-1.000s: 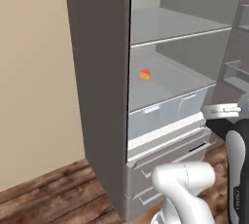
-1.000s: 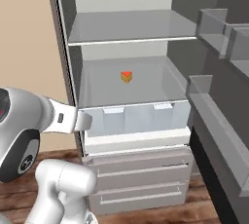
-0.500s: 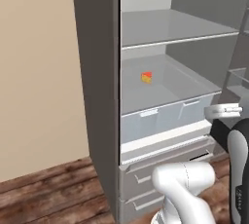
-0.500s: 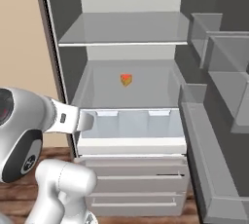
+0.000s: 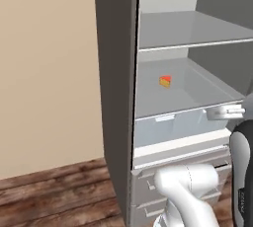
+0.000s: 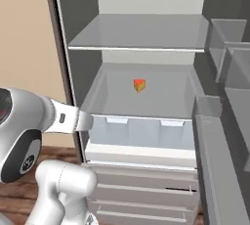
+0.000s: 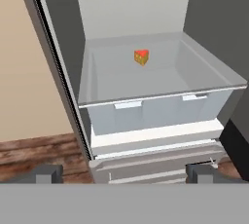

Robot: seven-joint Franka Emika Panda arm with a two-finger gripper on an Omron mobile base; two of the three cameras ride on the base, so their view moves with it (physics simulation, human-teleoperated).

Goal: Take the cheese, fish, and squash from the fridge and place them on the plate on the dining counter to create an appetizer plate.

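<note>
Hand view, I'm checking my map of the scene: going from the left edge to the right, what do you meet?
Beige wall → wood floor → fridge's dark left edge → translucent drawer → cheese on the shelf above it → fridge's dark right inner wall.
</note>
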